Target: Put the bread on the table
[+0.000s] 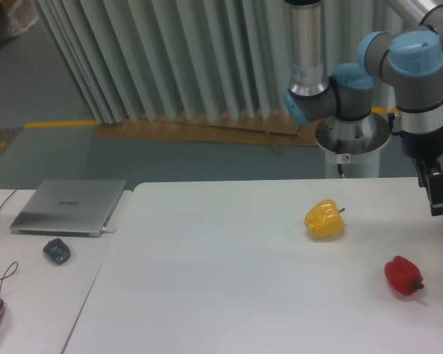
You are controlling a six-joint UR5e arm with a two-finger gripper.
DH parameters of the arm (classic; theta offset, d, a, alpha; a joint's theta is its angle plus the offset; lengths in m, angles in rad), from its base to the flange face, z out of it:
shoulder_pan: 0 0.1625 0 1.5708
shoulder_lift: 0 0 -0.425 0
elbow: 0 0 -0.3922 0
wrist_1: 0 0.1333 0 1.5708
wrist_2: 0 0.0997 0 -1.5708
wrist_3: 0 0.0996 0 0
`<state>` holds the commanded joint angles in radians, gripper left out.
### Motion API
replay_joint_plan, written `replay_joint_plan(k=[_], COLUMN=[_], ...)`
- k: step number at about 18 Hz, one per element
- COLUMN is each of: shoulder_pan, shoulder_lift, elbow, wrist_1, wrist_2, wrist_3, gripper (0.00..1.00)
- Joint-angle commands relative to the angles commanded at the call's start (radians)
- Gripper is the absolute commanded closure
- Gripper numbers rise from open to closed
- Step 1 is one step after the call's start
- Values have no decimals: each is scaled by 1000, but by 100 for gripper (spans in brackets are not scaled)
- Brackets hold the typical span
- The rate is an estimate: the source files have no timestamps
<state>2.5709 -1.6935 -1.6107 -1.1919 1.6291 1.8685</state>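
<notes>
White and matte, the table [229, 280] fills the near part of the scene, its rounded far-left corner sitting just beside a lower white desk [37, 295]. On that desk lie a closed silver laptop [68, 207], a small dark mouse [57, 251] near it, and a thin cable at the far left edge.

Grey-and-blue, the robot arm [413, 81] stands beyond the far right side of the table, in front of pale vertical blinds [170, 59]. Its wrist points down at a slight tilt, and the gripper [436, 199] hangs above the table's right edge, close to the frame border. From this side-on angle the dark fingers read as one narrow shape, so whether they are apart or together cannot be told; nothing visible is held between them.

A yellow bell pepper [325, 220] rests on the table to the left of the gripper and well apart from it. A red bell pepper [403, 275] lies nearer the camera, below and slightly left of the gripper, with its stem pointing right.

At the very right edge, just beside the gripper's tip, a small sliver of orange-red shows; too little of it is in view to say what it is. No long golden loaf can be made out anywhere in view, so the bread's place cannot be told.
</notes>
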Motion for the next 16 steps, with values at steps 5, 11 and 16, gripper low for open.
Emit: replay_joint_plan(k=[5,11,16], shoulder_pan=[60,146,204], shoulder_lift=[-12,-67,-120], elbow=[0,20,57], wrist_1=[-20,-22,-17], wrist_2=[-28,-110,-112], wrist_3=[0,14,67], gripper=[0,0,0])
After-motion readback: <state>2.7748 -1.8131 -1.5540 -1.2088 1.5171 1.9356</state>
